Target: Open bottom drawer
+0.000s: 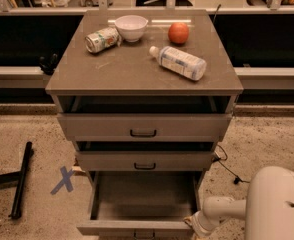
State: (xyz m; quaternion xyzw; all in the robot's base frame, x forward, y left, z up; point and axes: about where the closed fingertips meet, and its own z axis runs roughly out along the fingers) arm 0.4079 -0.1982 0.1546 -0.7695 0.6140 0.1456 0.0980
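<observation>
The bottom drawer (pixel 132 228) is the lowest of three grey-beige drawers and stands pulled far out. Its shallow plain tray (pixel 144 194) shows bare inside, and its small black bar handle (pixel 144 234) sits at the picture's lower edge. My gripper (pixel 191 226) is at the end of the white arm (pixel 222 209), at the right end of the bottom drawer's front. The middle drawer (pixel 145 160) and the top drawer (pixel 143 126) above it are each out a little.
On the cabinet top (pixel 112 69) lie a tipped can (pixel 101 38), a white bowl (pixel 131 27), an orange fruit (pixel 178 33) and a plastic bottle on its side (pixel 179 62). A black bar (pixel 21 179) and a blue tape cross (pixel 63 179) are on the floor at left. A cable (pixel 227 165) trails at right.
</observation>
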